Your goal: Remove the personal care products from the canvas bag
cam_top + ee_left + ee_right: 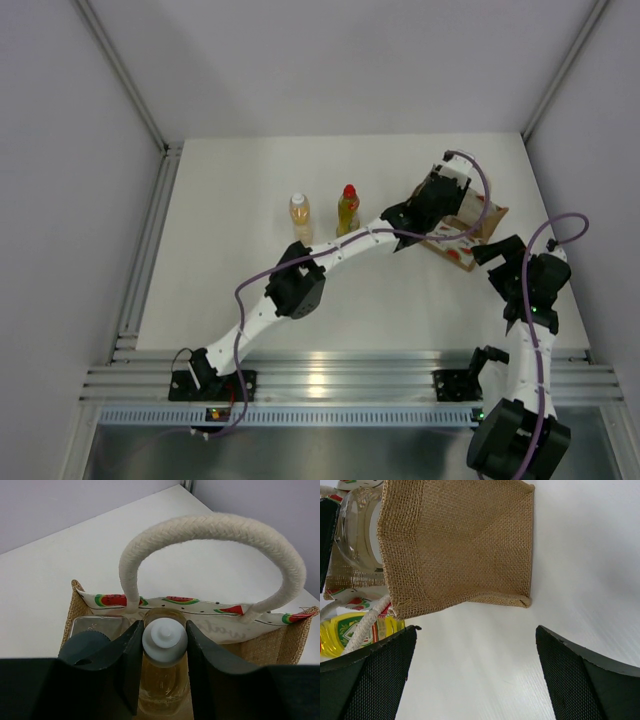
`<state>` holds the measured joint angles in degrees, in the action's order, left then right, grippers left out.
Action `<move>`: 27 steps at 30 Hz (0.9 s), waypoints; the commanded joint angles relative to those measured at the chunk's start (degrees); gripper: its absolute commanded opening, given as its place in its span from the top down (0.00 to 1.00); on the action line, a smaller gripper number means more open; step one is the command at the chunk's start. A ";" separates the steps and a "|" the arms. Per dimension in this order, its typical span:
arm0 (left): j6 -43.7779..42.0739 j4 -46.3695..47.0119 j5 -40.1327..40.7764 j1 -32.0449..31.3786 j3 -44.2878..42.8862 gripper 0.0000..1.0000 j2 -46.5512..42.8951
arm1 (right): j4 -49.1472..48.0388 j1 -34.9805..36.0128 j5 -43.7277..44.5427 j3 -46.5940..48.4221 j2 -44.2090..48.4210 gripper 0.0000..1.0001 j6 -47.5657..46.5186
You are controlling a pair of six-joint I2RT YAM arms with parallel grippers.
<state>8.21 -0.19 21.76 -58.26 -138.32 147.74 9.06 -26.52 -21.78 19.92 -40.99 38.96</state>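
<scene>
Your left end effector (164, 635) is clamping the white-capped amber bottle (164, 682) sitting inside the canvas bag (265, 642) on the far right of the tabletop (230, 290); your right end effector (475, 675) is gaping wide beside the bag, gripping nothing.

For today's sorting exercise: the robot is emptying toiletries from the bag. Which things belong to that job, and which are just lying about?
Job: canvas bag; left gripper; gripped amber bottle; clear bottle, inside; second amber bottle and yellow bottle, standing outside.
Not: metal rail; purple cables (fixtures).
</scene>
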 commanded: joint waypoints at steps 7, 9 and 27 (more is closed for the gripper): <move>0.05 -2.89 0.48 -0.01 -1.43 1.00 3.08 | -0.27 -1.16 -0.37 0.73 0.12 0.01 -1.08; 0.23 -2.89 0.04 -0.19 -1.25 1.00 2.47 | -0.45 -1.16 -0.37 0.64 -0.05 0.01 -1.08; -1.97 -0.34 -1.46 -2.74 -5.64 1.00 -7.29 | -0.80 -1.16 1.13 0.29 0.30 0.01 2.70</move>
<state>6.50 -3.79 21.61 -59.94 -139.79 147.26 9.04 -26.55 -21.28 19.92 -41.01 40.80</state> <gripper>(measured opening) 0.410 0.993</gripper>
